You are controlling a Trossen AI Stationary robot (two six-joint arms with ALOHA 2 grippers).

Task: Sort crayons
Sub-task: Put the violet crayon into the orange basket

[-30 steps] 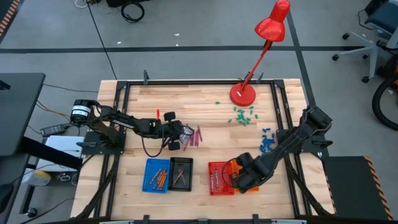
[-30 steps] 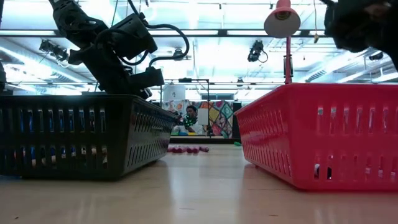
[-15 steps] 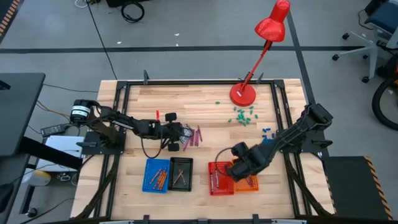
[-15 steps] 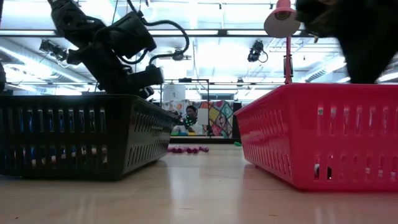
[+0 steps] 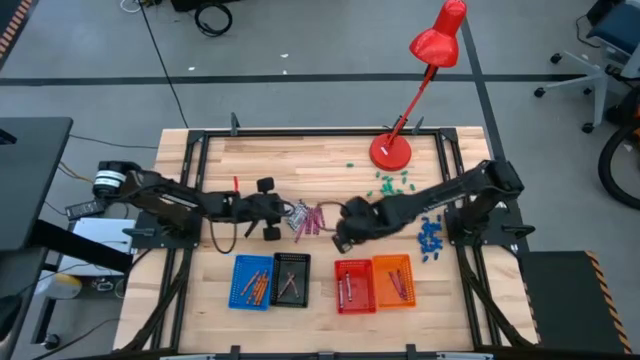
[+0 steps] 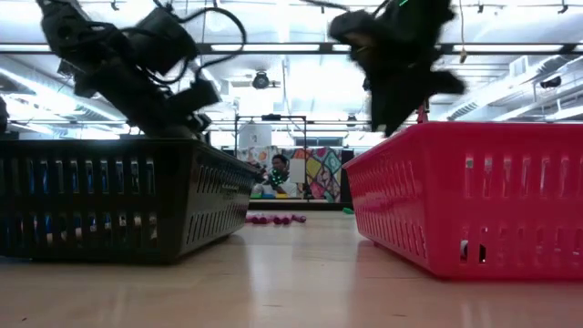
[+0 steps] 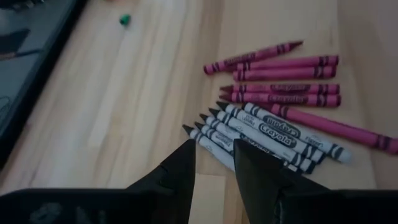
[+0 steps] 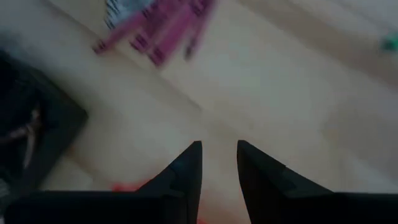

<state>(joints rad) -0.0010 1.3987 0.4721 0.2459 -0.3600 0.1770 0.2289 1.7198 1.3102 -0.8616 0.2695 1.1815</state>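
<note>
Loose crayons lie on the table's middle: a row of white ones and, beyond it, magenta ones. My left gripper stands open at the white crayons' pointed tips, one finger on either side of the nearest tips; I cannot tell whether it touches them. My right gripper hangs open over bare wood, just right of the pile, nothing between its fingers. The magenta crayons lie ahead of it.
Four small bins stand along the near edge: blue, black, red and orange, each holding crayons. A red desk lamp stands at the far side. Green bits and blue chunks lie to the right.
My right gripper has risen from the orange bin and swung toward the far left, to the crayon pile, and the wrist has rolled; the orange bin now shows uncovered. My left gripper has risen a little, still at the crayons.
</note>
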